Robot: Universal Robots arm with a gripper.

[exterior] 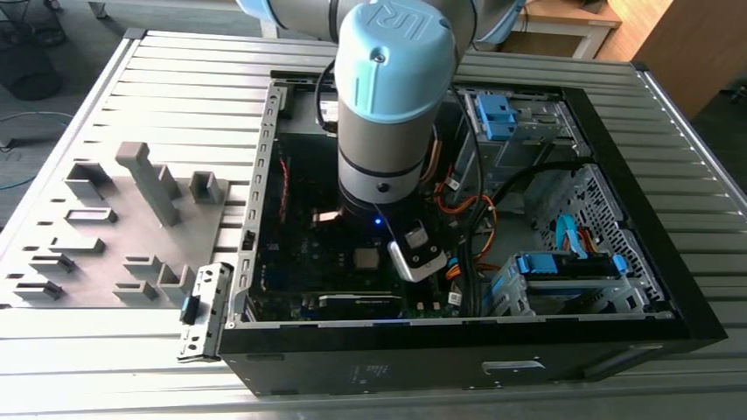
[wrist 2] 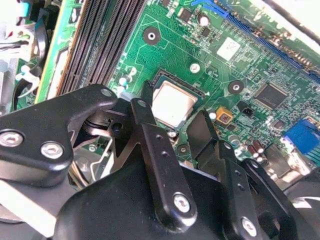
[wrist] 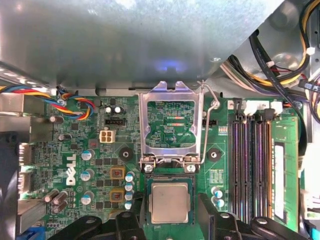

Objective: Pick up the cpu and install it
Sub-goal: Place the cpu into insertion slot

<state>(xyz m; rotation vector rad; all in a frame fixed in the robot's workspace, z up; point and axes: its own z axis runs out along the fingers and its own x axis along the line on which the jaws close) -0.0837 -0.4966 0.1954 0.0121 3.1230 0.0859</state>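
While the arm [exterior: 391, 105] reaches straight down into the open computer case [exterior: 467, 350] on the slatted metal table [exterior: 175, 79], its gripper [wrist 2: 173, 106] hangs right over the processor socket [wrist 2: 180, 79] on the green motherboard [wrist: 220, 172]. The cpu [wrist: 170, 202] lies flat inside that socket, pale metal face up, and looks squarely seated within the black frame. In the exterior view it shows as a small light square [exterior: 367, 256] just beside the arm's lower end.

The black fingers [wrist 2: 152, 145] stand spread, one on each side of the socket, with the chip between them. In the first wrist view a strip of socket frame shows between the chip and each finger, so they are not clamping it. I cannot tell whether the tips touch the board.

The metal load plate [wrist: 170, 89] is hinged at one edge of the socket and stands swung open, with board showing through its window. Its wire lever [wrist: 214, 107] is raised beside it. A row of dark memory slots [wrist: 250, 165] runs alongside the socket, and a bundle of coloured wires [wrist: 75, 105] curls on the socket's other side, further off.

Well apart from the socket, outside the case wall on the exterior view's left, a grey fixture plate [exterior: 117, 219] carries several upright grey blocks [exterior: 152, 184].
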